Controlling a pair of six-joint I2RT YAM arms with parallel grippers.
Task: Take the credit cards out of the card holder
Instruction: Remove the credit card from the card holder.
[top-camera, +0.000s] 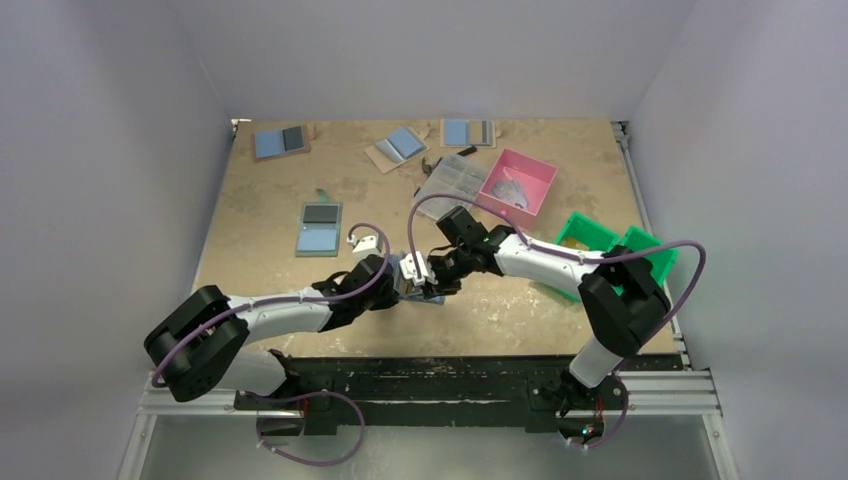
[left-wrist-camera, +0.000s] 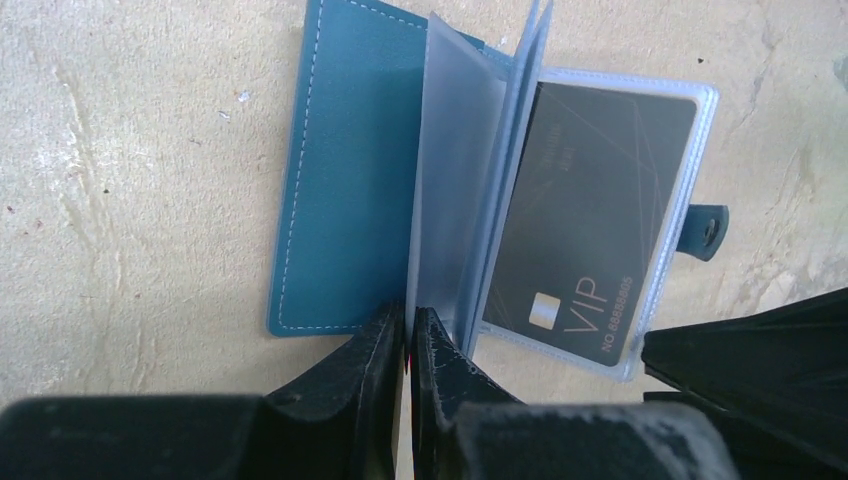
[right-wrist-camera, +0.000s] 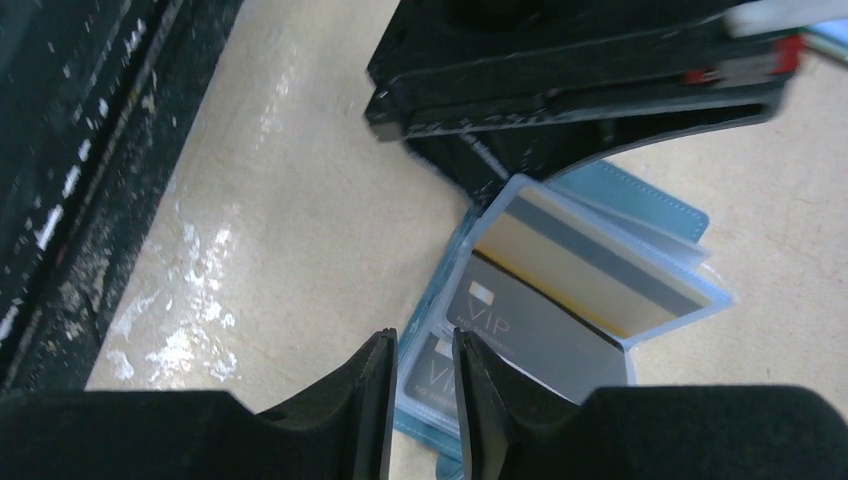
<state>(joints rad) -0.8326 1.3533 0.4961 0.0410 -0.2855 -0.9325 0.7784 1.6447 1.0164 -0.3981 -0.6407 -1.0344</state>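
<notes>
Left gripper (left-wrist-camera: 408, 345) pinches card holder (left-wrist-camera: 340, 180) | right gripper (right-wrist-camera: 425, 375): grasp unclear | scuffed beige table (left-wrist-camera: 130, 200), white walls (top-camera: 420, 60)

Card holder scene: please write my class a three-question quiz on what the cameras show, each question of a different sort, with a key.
1. True or false: the black VIP card lies loose, outside the card holder.
2. What is the left hand pinching? A) a clear sleeve of the holder; B) a green bin; C) a cable.
3. Fill in: in the top view, the square bin beyond the arms is coloured ____.

Key: 1 false, it sits inside a sleeve; 2 A; 3 pink.
</notes>
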